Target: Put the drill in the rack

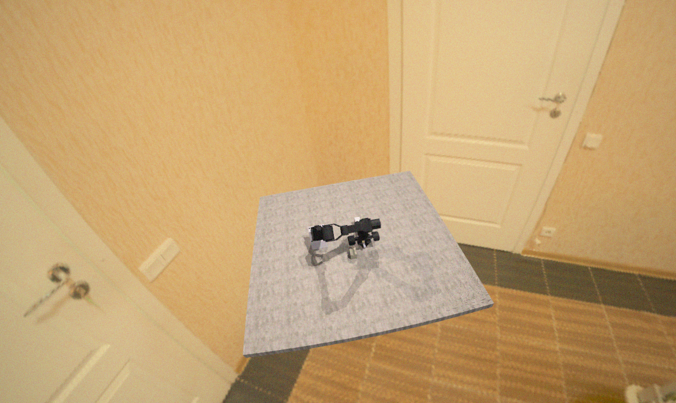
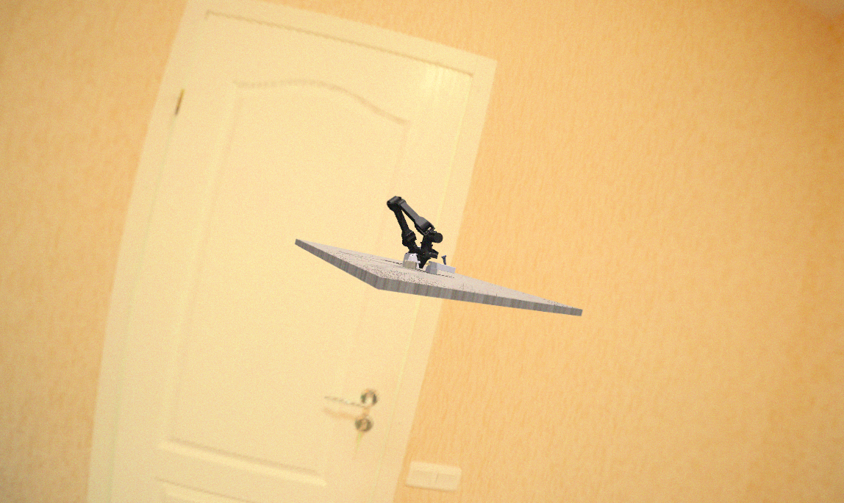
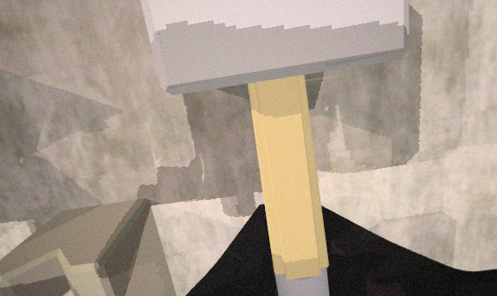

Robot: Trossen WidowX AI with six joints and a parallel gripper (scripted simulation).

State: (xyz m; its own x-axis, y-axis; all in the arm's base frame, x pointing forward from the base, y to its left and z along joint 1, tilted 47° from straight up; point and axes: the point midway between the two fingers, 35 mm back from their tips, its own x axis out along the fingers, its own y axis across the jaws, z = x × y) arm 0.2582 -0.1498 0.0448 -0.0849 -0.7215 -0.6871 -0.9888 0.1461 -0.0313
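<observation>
In the wrist view a yellow, bar-shaped drill [image 3: 288,164] sticks out of a light grey block [image 3: 280,56] at the top and runs down to my gripper [image 3: 293,209]. The black fingers are shut on the drill's lower end, where a grey shank [image 3: 302,286] shows. I cannot make out the key. A tan rack [image 3: 76,247] lies at the lower left, apart from the drill. In the top and exterior views the gripper [image 1: 358,244] [image 2: 426,261] is low over the middle of the grey table [image 1: 330,310] [image 2: 475,290], and the parts are too small to tell apart.
The table floats in a room with orange walls and white doors [image 1: 485,115] [image 2: 275,281]. The arm's elbow [image 2: 395,202] stands high above the table. Arm shadows fall on the table top in front of the gripper.
</observation>
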